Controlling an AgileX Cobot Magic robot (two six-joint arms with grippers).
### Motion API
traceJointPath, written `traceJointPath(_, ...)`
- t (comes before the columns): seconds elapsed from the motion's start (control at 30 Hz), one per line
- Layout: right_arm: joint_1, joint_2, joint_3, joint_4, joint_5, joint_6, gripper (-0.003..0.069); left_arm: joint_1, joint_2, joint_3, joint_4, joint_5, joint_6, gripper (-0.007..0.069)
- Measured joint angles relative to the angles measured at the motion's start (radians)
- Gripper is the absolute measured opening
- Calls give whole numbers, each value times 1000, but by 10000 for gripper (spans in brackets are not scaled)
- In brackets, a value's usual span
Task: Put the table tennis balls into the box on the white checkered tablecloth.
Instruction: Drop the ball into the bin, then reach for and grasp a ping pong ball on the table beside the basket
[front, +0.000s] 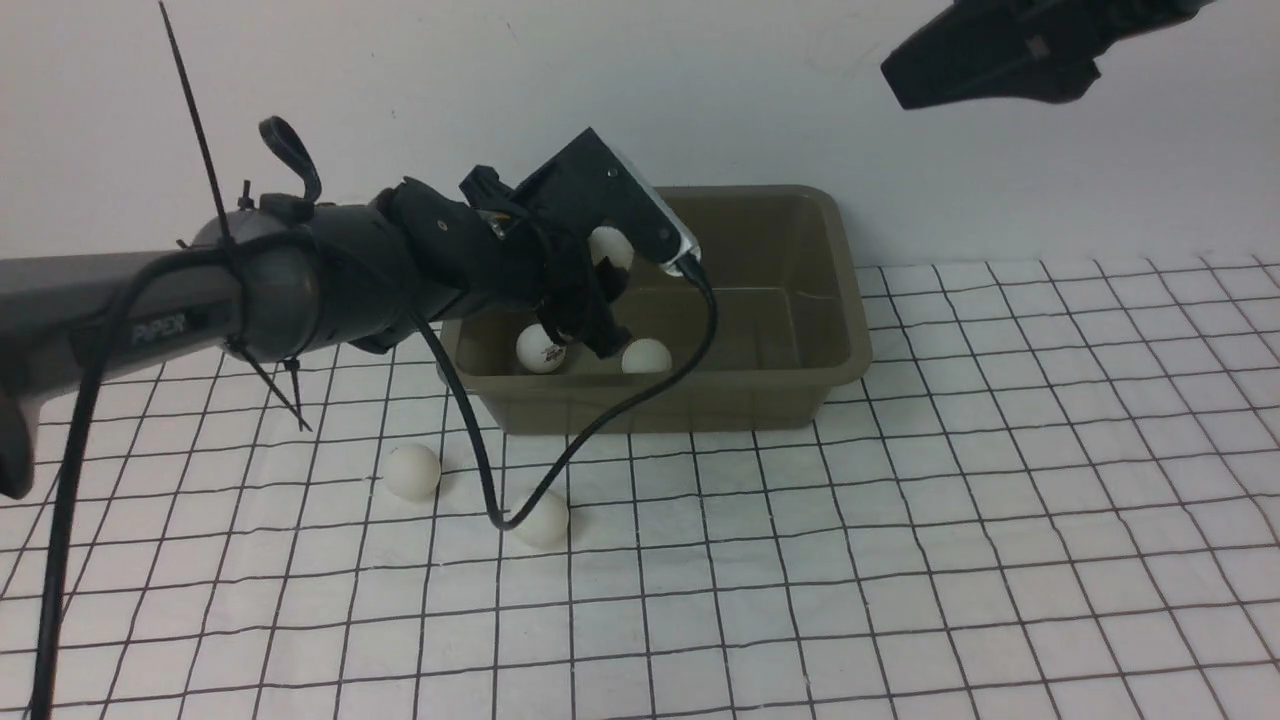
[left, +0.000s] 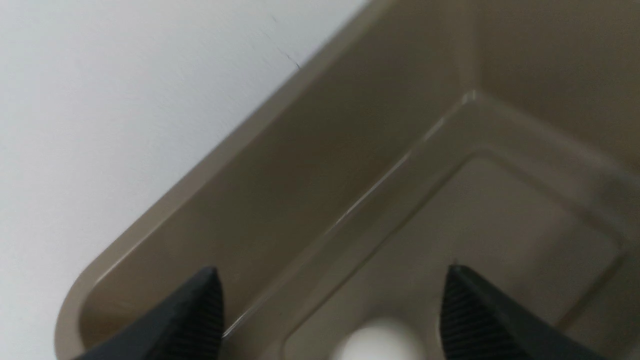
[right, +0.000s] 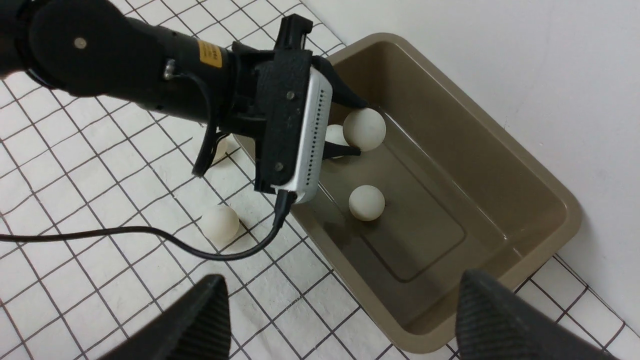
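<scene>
The left fingers (left: 200, 315) stand wide apart and clamp nothing. A white table tennis ball (right: 365, 129) hangs in the gap at their tips and is narrower than that gap; whether it brushes the far tip I cannot tell. It is above the left end of the box (front: 850, 300), inside the rim. On the box floor under it lie two more: the logo ball (front: 541, 348) close to the near wall, and a plain ball (front: 646, 356) just to its right, the two not touching. From the front, the black wrist camera block (front: 640, 215) with its pale perforated strip sits over the fingers and hides most of them, and the left arm (front: 300, 290) crosses the box's left corner. A black cable (front: 470, 420) drops from the block past the box's near wall and loops down onto the white checkered tablecloth (front: 950, 560), its bend just beside a ball on the cloth (front: 541, 520). The fifth ball (front: 412, 471) lies to the left of that one and a little farther back, apart from it; both sit on the near side of the box's left corner. The box stands at the far edge of the cloth, close to the white wall (front: 700, 90). The right fingers (right: 200, 320) are spread wide with nothing between them, held high at the far right, well apart from the box.
</scene>
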Motion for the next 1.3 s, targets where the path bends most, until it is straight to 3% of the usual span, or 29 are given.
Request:
traceJointPath(0.27, 0, 0, 0, 0, 2, 0, 547, 1, -127, 30, -168, 74, 0, 572)
traceJointPath(0.77, 0, 0, 0, 0, 8, 0, 547, 1, -474, 367, -96, 55, 63, 489)
traceJointPath(0.87, 0, 0, 0, 0, 8, 0, 547, 1, -508, 407, -175, 51, 27, 489)
traceJointPath(1.0, 0, 0, 0, -1, 9, 0, 547, 3, -543, 432, -326, 295, -100, 489)
traceJointPath(1.13, 0, 0, 0, -1, 9, 0, 547, 1, -538, 484, -196, 450, -181, 489)
traceJointPath(1.3, 0, 0, 0, -1, 9, 0, 547, 1, -491, 561, 185, 275, -440, 489)
